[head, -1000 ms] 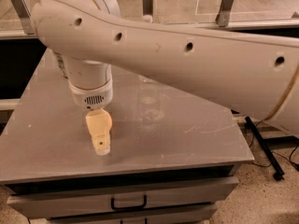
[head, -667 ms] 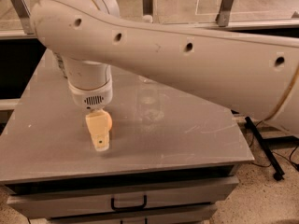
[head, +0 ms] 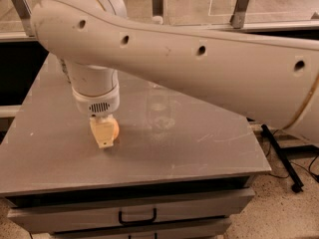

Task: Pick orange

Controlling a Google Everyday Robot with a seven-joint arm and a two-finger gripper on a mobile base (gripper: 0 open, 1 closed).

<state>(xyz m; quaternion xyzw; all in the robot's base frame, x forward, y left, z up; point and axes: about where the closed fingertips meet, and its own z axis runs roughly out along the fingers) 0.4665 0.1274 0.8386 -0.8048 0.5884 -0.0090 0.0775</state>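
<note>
My gripper hangs from the big white arm over the left middle of the grey table, its cream tip down at the table top. The orange is small, round and pale orange. Only its right edge shows, just behind and to the right of the gripper's tip; the rest is hidden by the gripper. It sits low, at the table surface.
A clear water bottle stands upright near the table's middle, right of the gripper. The white arm spans the upper view and hides the table's back. A drawer handle is below the front edge. Cables lie on the floor at right.
The gripper has stayed almost in place while its fingers began to close, and the orange's right edge now shows beside its tip. The bottle has not moved.
</note>
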